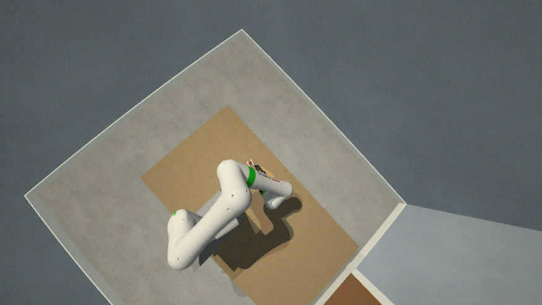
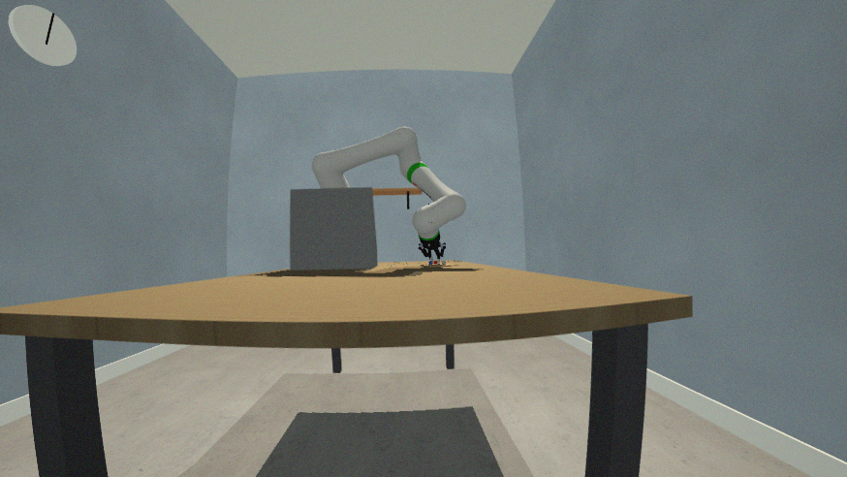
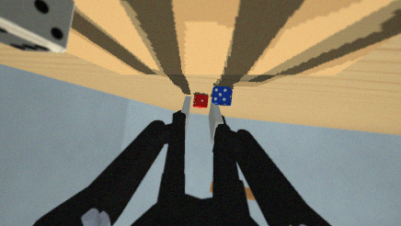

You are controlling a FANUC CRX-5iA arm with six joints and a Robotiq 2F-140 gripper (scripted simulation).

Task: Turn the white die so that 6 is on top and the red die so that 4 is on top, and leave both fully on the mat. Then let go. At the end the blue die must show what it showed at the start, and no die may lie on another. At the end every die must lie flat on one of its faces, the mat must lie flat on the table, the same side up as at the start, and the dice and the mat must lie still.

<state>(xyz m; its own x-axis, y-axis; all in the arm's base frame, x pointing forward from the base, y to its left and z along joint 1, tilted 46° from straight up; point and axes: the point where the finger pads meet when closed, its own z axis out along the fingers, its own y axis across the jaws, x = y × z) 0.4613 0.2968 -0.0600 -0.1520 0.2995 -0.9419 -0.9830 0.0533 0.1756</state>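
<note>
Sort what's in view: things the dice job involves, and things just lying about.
Part of the job:
- white die with black pips, to turn
- red die, to turn
- blue die, face to preserve
- light tan mat
- wooden table, supporting the mat

Just lying about:
- round white wall clock
- dark grey flat panel below the table

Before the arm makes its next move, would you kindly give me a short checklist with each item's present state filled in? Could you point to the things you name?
1. Gripper (image 2: 435, 258) (image 3: 200, 107) fingers clear of the red die (image 3: 200, 100) on both sides: ok, gaps show.
2. Blue die (image 3: 222, 96) well away from the fingers: not ok, it sits right by one fingertip.
3. Red die showing 4 on top: cannot tell; one pip faces the wrist camera.
4. White die (image 3: 39, 23) clear of the fingers: ok.
5. White die showing 6 on top: cannot tell, it is cropped.
</note>
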